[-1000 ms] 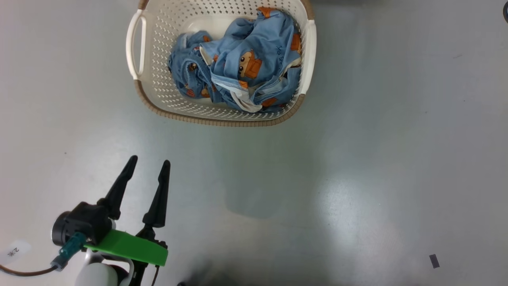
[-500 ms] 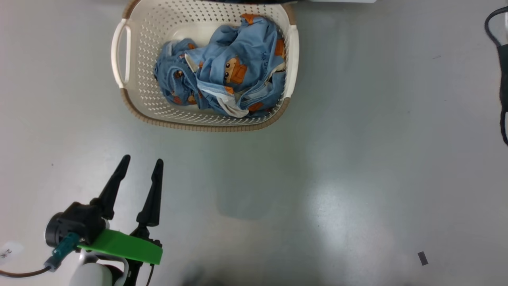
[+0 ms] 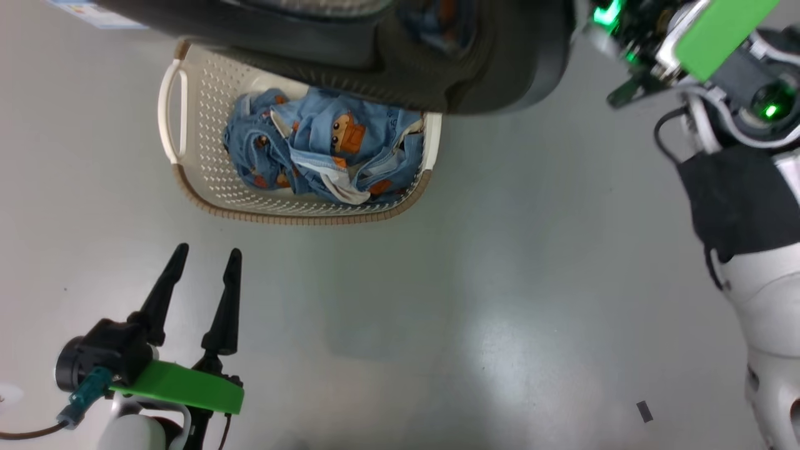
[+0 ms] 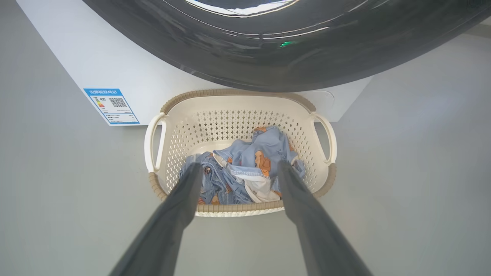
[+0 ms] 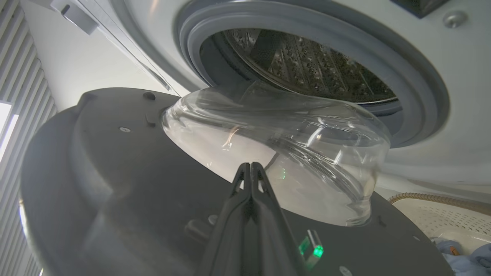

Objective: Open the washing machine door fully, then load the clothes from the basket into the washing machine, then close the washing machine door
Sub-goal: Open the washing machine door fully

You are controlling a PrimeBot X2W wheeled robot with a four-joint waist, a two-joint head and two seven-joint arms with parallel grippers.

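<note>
Right gripper (image 5: 251,165), pinched shut on nothing, had its tips at the inner face of the round glossy black washing machine door (image 5: 115,172), beside the glass bowl (image 5: 276,145), so it was the nearer arm for pushing the door wider. Door overhung the cream perforated plastic basket (image 3: 203,156) of light blue bear-print clothes (image 3: 312,150); left gripper (image 3: 207,250) was spread, empty, aimed at the basket from well short.

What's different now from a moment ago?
The washing machine door has swung out over the far edge of the basket, the shut right gripper at its inner side. The head view shifted too. The clothes stayed in the basket; the left gripper stayed open and empty.
</note>
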